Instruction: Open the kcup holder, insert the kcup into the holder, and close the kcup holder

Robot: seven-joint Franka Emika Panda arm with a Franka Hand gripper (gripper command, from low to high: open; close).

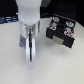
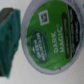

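Note:
The kcup point(image 2: 52, 37) fills most of the wrist view, its round green top with white lettering facing the camera. One teal-padded finger point(image 2: 10, 35) lies against the cup's rim; the other finger is hidden. In the exterior view my gripper point(image 1: 30, 54) points down at the white table, at the exterior view's left of the kcup holder point(image 1: 61, 31). Something pale sits between the fingers there, too blurred to name. The holder is a black box with round pod slots showing on top. Whether the fingers clamp the cup is unclear.
The white round table point(image 1: 60, 67) carries both things. A dark background point(image 1: 7, 15) runs behind the table's far edge. The white arm point(image 1: 27, 12) rises out of the top of the exterior view.

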